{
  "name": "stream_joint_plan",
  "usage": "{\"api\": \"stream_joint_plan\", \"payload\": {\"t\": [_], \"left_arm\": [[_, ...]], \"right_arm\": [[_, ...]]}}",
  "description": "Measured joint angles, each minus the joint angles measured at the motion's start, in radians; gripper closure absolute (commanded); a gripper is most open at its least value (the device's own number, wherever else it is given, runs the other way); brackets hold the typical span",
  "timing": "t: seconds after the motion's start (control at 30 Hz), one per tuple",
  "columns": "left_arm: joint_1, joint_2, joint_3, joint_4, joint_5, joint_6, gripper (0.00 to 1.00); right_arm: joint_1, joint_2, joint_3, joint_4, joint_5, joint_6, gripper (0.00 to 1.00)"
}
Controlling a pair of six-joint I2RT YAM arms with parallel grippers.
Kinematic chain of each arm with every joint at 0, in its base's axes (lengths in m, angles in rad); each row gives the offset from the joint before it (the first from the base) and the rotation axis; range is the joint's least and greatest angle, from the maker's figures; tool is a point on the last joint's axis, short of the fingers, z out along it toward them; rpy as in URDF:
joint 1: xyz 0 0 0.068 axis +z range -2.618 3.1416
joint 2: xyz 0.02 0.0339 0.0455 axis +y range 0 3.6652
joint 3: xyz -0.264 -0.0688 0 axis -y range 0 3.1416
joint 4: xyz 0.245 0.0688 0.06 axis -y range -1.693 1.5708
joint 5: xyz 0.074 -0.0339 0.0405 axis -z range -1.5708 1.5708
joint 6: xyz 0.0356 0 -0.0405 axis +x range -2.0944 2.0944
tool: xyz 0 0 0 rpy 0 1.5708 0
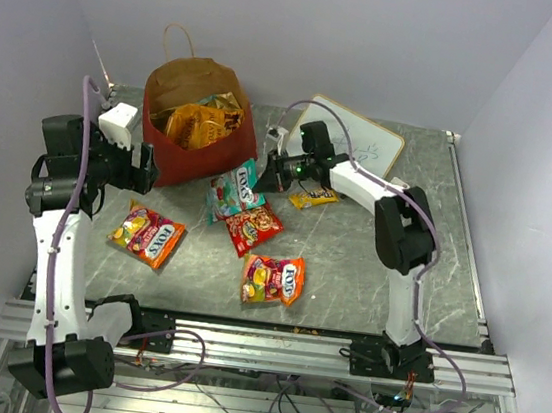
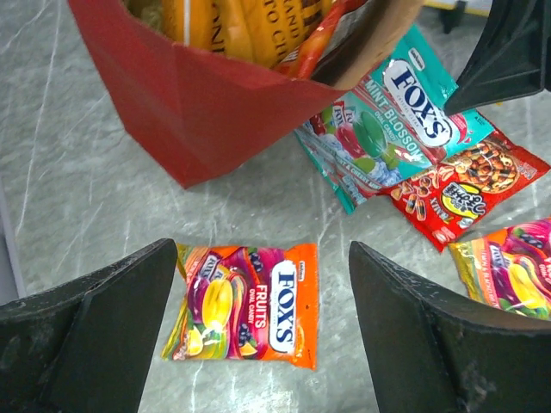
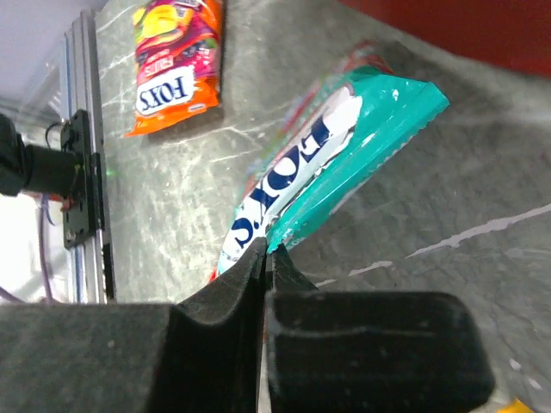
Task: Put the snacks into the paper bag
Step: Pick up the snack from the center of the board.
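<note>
**Top view.** The left fingers (image 1: 145, 170) hang spread just beside the near-left side of the paper bag (image 1: 196, 161). The bag stands open at the far left of the tabletop (image 1: 369, 268), with chip bags (image 1: 198, 121) inside. The right fingers (image 1: 270, 172) sit low at the far end of the teal packet (image 1: 240, 190). It lies near the bag's base, long axis running near-left to far-right. Their grip cannot be read from here.

**Left wrist.** The left fingers stand wide apart and hold nothing. Between them, an orange Fox's packet (image 2: 250, 301) lies flat, long axis across the picture. The teal packet overlaps a red packet (image 2: 469, 185).

**Right wrist.** Only this view shows the right fingers pressed together, pinching the teal packet's edge. The packet slants away to the upper right. An orange packet (image 3: 176, 60) lies flat beyond it, near the metal rail (image 3: 82, 172).
</note>
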State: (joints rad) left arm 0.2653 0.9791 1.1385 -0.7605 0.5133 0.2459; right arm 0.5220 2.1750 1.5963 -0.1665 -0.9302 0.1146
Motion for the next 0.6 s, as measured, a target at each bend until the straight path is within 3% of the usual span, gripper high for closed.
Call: {"api": "stream_joint_plan", "payload": {"t": [0.3,0.6], "left_arm": [[0.0,0.0,0.088,-0.047,0.143,0.045,0.13],[-0.026,0.005,0.125,-0.075,0.198,0.069,0.14]], "right_arm": [[-0.002,-0.281,-0.047,-0.179,0.031,-0.317,1.0],[-0.006,-0.355,-0.073,-0.344,0.089,-0.499,1.0]]}}
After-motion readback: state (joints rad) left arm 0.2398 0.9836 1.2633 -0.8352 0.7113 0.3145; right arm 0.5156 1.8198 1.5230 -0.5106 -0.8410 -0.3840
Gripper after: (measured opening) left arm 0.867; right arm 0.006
